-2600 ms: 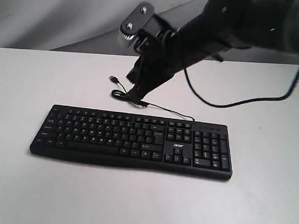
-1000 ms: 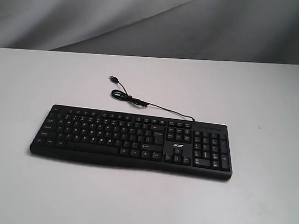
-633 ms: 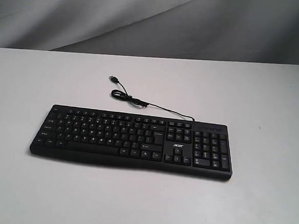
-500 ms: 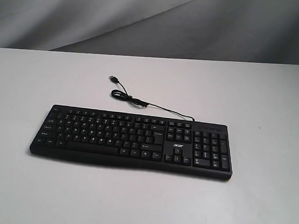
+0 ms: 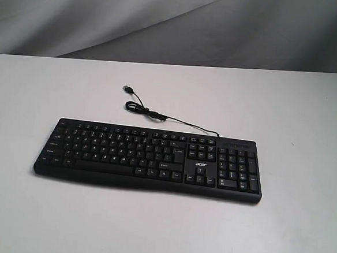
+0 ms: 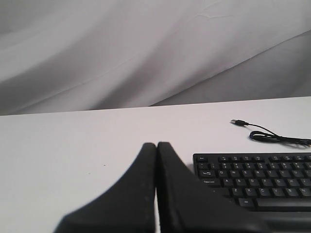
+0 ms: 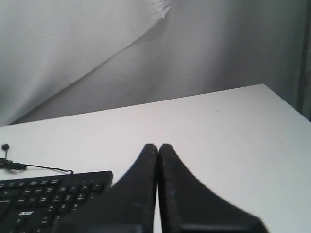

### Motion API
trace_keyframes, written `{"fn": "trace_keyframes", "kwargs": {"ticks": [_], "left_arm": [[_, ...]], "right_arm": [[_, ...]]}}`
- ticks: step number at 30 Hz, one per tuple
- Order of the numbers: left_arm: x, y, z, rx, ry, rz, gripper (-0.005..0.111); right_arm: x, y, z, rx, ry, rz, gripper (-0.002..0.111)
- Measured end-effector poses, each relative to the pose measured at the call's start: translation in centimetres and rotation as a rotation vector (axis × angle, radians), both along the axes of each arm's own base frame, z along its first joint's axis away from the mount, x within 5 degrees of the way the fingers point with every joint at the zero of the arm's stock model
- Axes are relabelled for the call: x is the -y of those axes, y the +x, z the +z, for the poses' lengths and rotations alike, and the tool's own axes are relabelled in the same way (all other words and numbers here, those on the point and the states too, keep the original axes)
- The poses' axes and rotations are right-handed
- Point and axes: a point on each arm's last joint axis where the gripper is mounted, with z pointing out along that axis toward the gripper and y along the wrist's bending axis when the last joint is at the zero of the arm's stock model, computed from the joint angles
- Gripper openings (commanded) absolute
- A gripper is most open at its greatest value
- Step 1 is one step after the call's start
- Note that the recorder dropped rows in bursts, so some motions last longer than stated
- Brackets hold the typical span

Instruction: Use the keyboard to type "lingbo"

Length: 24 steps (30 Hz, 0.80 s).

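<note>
The black keyboard (image 5: 149,158) lies flat on the white table (image 5: 296,118), its white "acer" logo near the arrow keys. Its thin black USB cable (image 5: 157,115) curls away from the back edge to a loose plug. Neither arm shows in the exterior view. In the left wrist view my left gripper (image 6: 156,144) is shut with nothing in it, beside the keyboard's (image 6: 257,179) Esc corner. In the right wrist view my right gripper (image 7: 158,145) is shut and empty too, just off the keyboard's (image 7: 48,194) number-pad end.
Grey cloth (image 5: 164,22) hangs behind the table's far edge. In the right wrist view the table's corner (image 7: 265,86) and side edge run close by, with a dark strip past them.
A black arm that hung over the cable behind the keyboard has left the exterior view. Over the last second only my right gripper has moved.
</note>
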Motion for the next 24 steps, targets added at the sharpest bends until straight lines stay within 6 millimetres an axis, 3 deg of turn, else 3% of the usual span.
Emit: {"fn": "trace_keyframes", "kwargs": {"ticks": [13,24], "left_arm": [[0.0,0.0,0.0,0.0,0.0,0.0,0.001],[0.0,0.0,0.0,0.0,0.0,0.0,0.001]], "right_arm": [[0.3,-0.1,-0.5,-0.06,-0.218,-0.001,0.0],[0.2,-0.2,-1.3,-0.15,-0.198,0.011,0.0]]}}
